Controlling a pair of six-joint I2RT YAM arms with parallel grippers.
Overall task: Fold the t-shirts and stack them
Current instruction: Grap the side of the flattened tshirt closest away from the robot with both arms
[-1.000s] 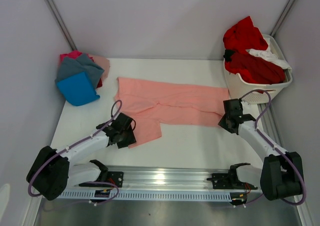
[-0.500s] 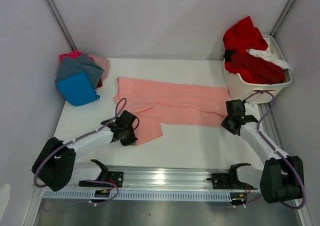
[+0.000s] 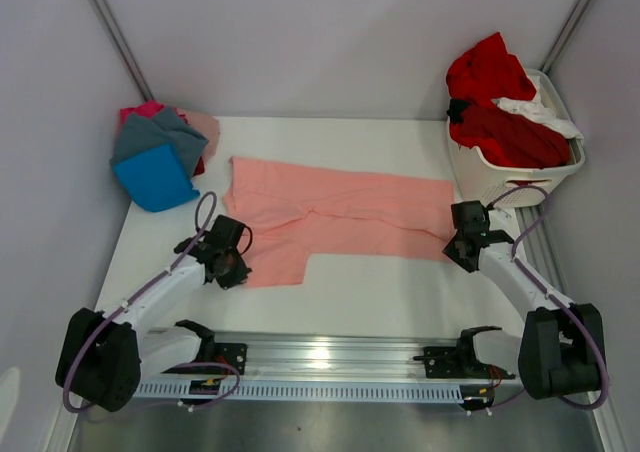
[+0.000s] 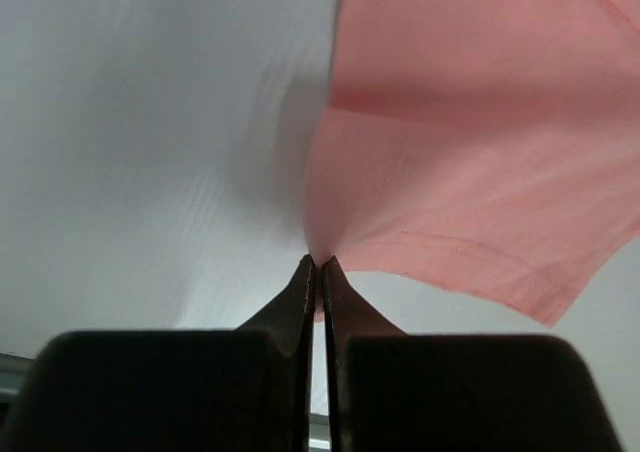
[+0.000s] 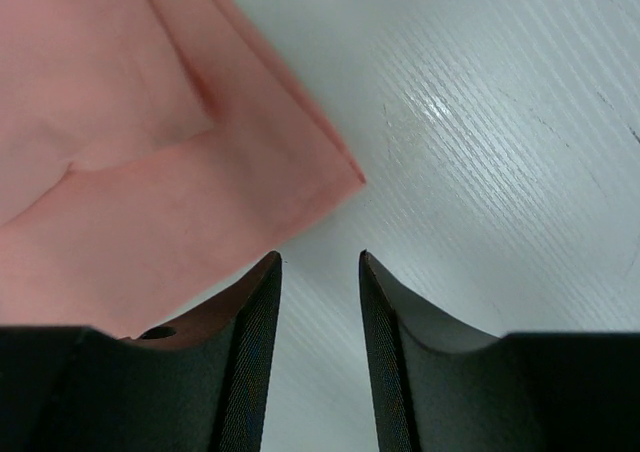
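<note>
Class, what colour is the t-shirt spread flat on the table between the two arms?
Salmon pink. The t-shirt shows best in the top external view.

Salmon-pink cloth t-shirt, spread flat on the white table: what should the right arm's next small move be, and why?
Probably ease the right gripper forward onto the near right corner of the salmon-pink t-shirt and close. Its jaws stand open with that corner just ahead, while the left gripper is shut on the opposite hem.

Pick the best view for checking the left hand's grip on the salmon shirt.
Left wrist: the left hand is pinched shut on the shirt edge. Top shows that hand at the shirt's near-left corner, pinch hidden. Right wrist shows only the shirt's right corner.
</note>
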